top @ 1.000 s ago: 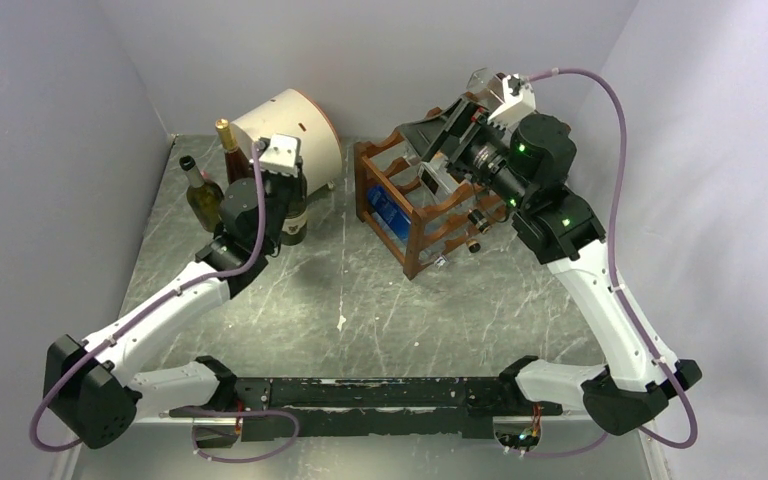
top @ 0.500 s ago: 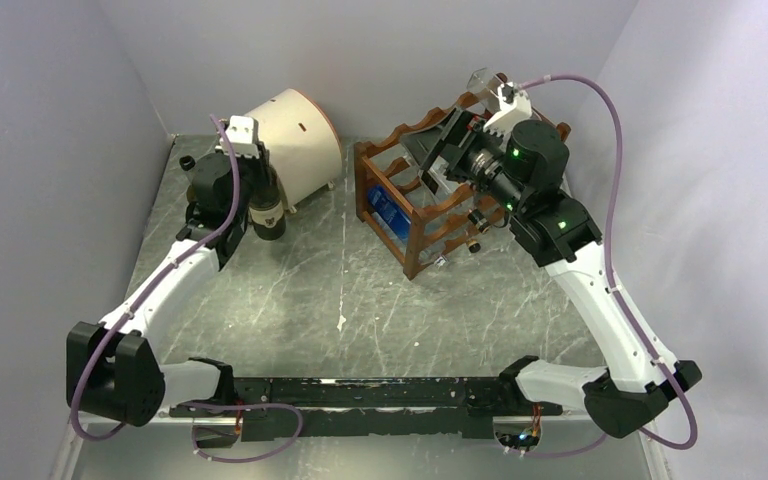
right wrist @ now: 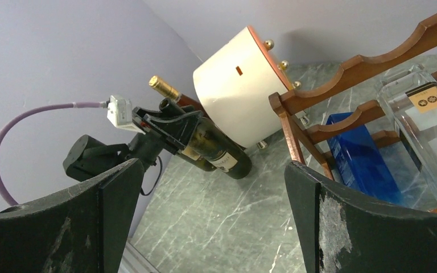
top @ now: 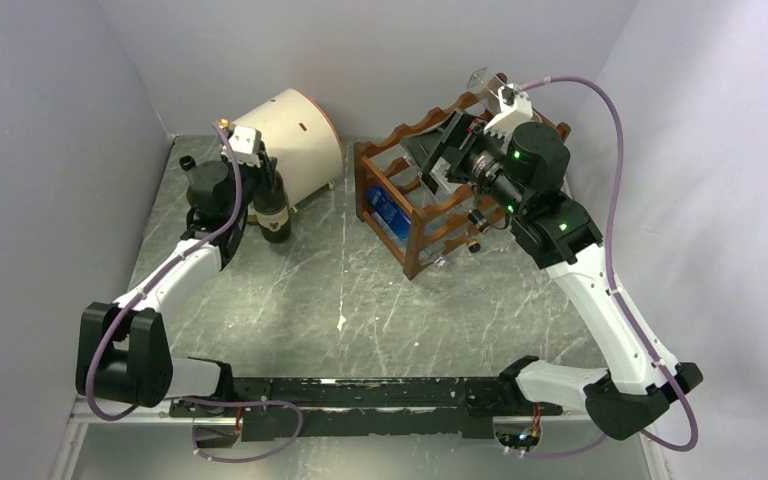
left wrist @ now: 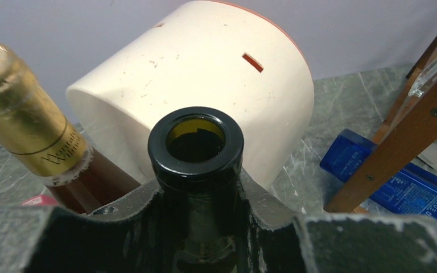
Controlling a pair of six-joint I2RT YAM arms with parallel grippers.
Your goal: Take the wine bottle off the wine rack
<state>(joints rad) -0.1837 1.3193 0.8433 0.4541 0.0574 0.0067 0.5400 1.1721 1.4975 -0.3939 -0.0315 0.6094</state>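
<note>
My left gripper (top: pixel 257 172) is shut on the neck of a dark green wine bottle (top: pixel 274 215) and holds it upright beside the cream drum, base at or just above the table. In the left wrist view my left gripper (left wrist: pixel 197 196) clamps below the bottle's open black mouth (left wrist: pixel 196 142). The right wrist view shows the same bottle (right wrist: pixel 213 149). The reddish-brown wine rack (top: pixel 415 205) stands at the back right, and also shows in the right wrist view (right wrist: pixel 341 74). My right gripper (top: pixel 442 150) is open and empty over the rack's top left corner, its jaws wide apart (right wrist: pixel 210 187).
A cream drum (top: pixel 295 135) lies at the back. A gold-foil bottle (left wrist: pixel 28 131) and a black-capped bottle (top: pixel 188 163) stand left of the held bottle. The rack holds a blue box (top: pixel 385 212), a clear bottle (right wrist: pixel 427 114) and dark bottle necks (top: pixel 475 217). Grey walls close in.
My left arm has carried the dark bottle left and down, close to the drum and the other bottles. My right gripper has barely shifted.
</note>
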